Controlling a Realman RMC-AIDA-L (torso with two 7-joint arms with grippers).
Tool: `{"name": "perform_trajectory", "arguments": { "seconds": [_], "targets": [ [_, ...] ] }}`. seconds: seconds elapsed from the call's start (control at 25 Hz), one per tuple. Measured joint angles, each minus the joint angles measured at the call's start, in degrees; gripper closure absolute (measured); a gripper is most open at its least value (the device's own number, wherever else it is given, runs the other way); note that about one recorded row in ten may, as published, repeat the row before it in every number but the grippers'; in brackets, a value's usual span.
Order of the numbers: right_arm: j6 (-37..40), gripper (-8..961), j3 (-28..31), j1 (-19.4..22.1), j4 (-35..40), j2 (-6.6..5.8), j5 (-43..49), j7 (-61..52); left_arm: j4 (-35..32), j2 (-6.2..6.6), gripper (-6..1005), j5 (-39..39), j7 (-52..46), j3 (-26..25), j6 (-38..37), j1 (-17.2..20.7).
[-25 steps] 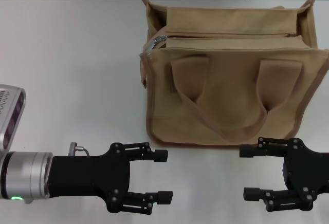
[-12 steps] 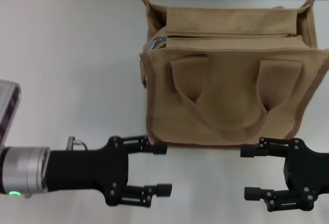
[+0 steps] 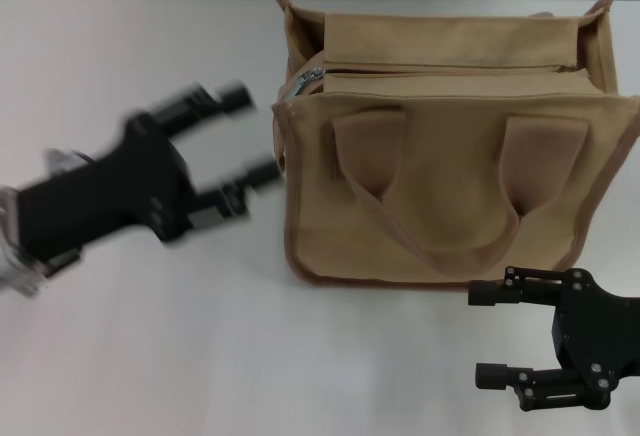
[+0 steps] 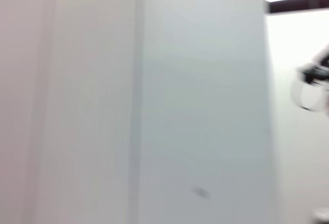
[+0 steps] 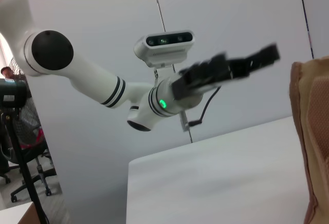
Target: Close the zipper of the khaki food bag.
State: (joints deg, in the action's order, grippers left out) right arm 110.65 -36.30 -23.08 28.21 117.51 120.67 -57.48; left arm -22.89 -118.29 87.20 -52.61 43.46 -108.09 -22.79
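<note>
Zipper [image 3: 430,69] slider visible only from head.

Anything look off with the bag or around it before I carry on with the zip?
Nothing stands out. The khaki food bag stands upright on the table, handles hanging flat, with the zipper slider at its left end. The left gripper, open, is beside that end; the right gripper, open, waits in front.

left gripper [image 3: 245,141] smeared by blur, khaki food bag [image 3: 450,146] right side cropped
</note>
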Motion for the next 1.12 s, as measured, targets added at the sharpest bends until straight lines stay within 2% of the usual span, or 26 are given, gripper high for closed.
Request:
{"name": "perform_trajectory", "arguments": {
  "seconds": [0.04,0.08,0.2,0.24,0.28,0.36,0.64,0.72,1.12],
  "targets": [
    [0.00,186,0.00,0.02,0.00,-0.01,0.00,0.00,0.12,-0.02,203,-0.01,0.22,-1.98,0.00,0.02],
    [0.02,186,0.00,0.08,0.00,-0.04,0.00,0.01,0.44,-0.05,204,-0.03,1.50,-6.25,1.17,0.04],
    [0.04,186,0.01,0.16,0.00,0.01,0.00,0.01,0.49,0.13,204,0.14,3.64,-8.50,4.78,0.13],
    [0.04,186,0.01,0.16,0.00,0.01,0.00,0.01,0.49,0.13,204,0.14,3.64,-8.50,4.78,0.13],
    [0.05,186,0.04,0.18,0.00,0.03,0.00,0.01,0.51,0.56,204,0.59,4.22,-8.29,9.04,0.24],
    [0.06,186,0.11,0.18,0.00,0.00,0.00,0.01,0.30,0.93,205,2.83,4.33,-8.02,12.99,0.36],
    [0.01,186,0.18,0.27,0.00,-0.04,0.00,0.01,0.04,0.97,206,6.81,4.55,-8.03,15.41,0.19],
    [0.00,186,0.18,0.25,0.00,-0.06,0.00,-0.03,0.14,0.43,207,10.58,5.08,-8.05,16.46,-0.36],
    [-0.09,186,0.01,0.17,0.00,-0.05,0.00,-0.09,1.68,-0.34,208,11.77,5.66,-7.21,19.60,-2.87]
  ]
}}
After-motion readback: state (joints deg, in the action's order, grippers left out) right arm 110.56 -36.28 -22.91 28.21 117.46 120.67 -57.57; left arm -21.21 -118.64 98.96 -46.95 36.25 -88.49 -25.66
